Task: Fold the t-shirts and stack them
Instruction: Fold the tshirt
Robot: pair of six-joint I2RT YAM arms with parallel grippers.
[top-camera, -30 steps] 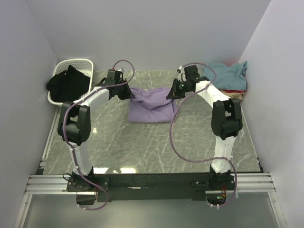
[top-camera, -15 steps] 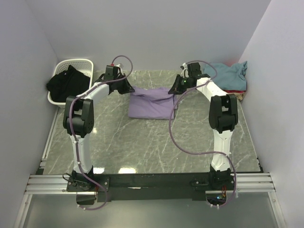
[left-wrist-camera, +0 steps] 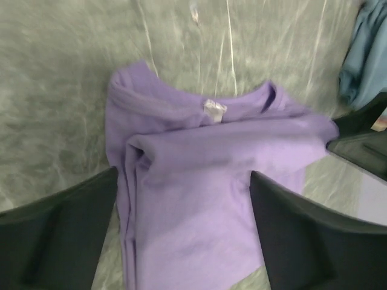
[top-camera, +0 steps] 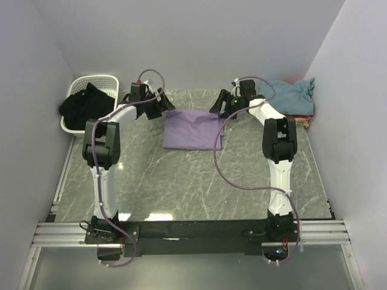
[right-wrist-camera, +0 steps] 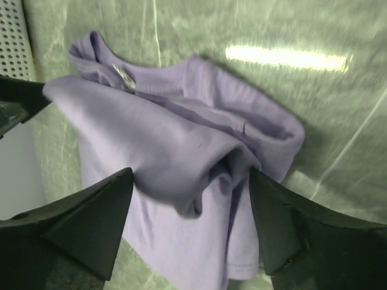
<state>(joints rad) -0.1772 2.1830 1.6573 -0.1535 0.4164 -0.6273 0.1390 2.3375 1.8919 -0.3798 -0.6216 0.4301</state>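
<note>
Since the frame one second earlier, both arms have been extended toward the far edge of the bench [top-camera: 181,181]. The lavender t-shirt [top-camera: 192,128], bunched between them at that time, is now laid flatter as a rough rectangle.

Left tool [top-camera: 163,104]: recorded at the far left corner of the shirt. In the left wrist view its fingers [left-wrist-camera: 60,229] are spread wide, and the tool [left-wrist-camera: 181,175] is released, with no fabric pinched. The shirt [left-wrist-camera: 199,199] is seen below it on the bench, collar and white neck label [left-wrist-camera: 214,107] toward the far side.

Right tool [top-camera: 219,104]: recorded at the far right corner of the shirt. In the right wrist view the tool [right-wrist-camera: 190,175] is likewise released. A loose fold of the shirt [right-wrist-camera: 151,133] is humped up between its fingers [right-wrist-camera: 84,223], but nothing is gripped.

Shirt position: centre of the bench, toward the far side, between the two tools.

Teal t-shirt [top-camera: 287,93]: on top of a pile at the far right corner, with a red t-shirt [top-camera: 300,116] edge showing under it.

White basket [top-camera: 100,79]: far left corner, with a black garment [top-camera: 87,106] in it.
</note>
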